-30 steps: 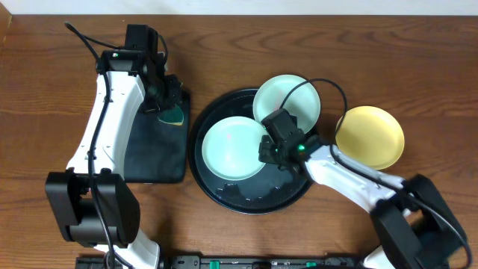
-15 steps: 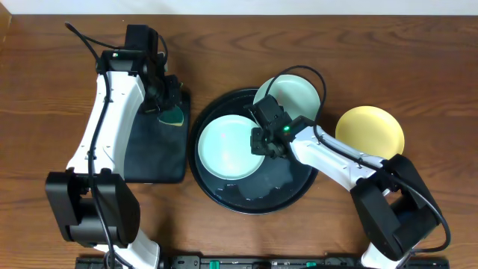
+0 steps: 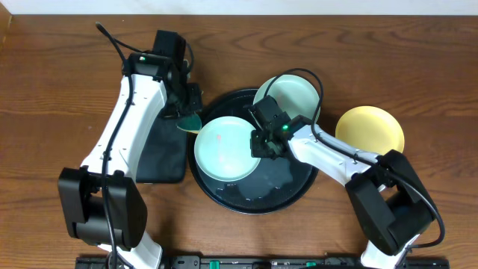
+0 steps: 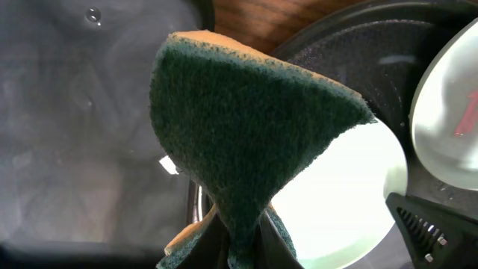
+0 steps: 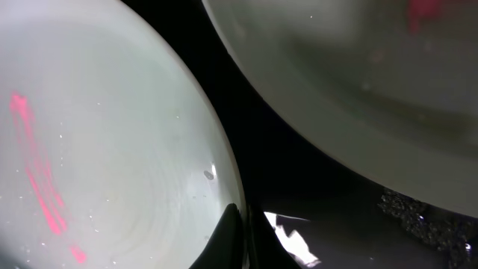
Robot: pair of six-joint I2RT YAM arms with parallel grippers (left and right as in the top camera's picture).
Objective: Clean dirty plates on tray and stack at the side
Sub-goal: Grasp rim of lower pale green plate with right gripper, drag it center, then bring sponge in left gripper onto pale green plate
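- The mint plate [image 3: 222,149] lies flat in the left part of the round tray [image 3: 254,200], with a red smear on its face.
- A second mint plate [image 3: 290,96] rests on the tray's far right rim, part inside it and part beyond. The right wrist view shows a red mark on this one too.
- The yellow plate [image 3: 370,136] sits on the table [image 3: 418,67] just right of the tray, apart from the other two.
- The right gripper [image 3: 260,143] is at the first plate's right rim. Its fingers are close together and one fingertip [image 5: 226,235] lies over the edge; I cannot tell whether they actually clamp it.
- The left gripper [image 4: 237,239] pinches a green sponge [image 4: 246,127] with an orange backing, held over the tray's left rim beside that plate.
- A rectangular tray [image 3: 158,157] lies left of the round one.
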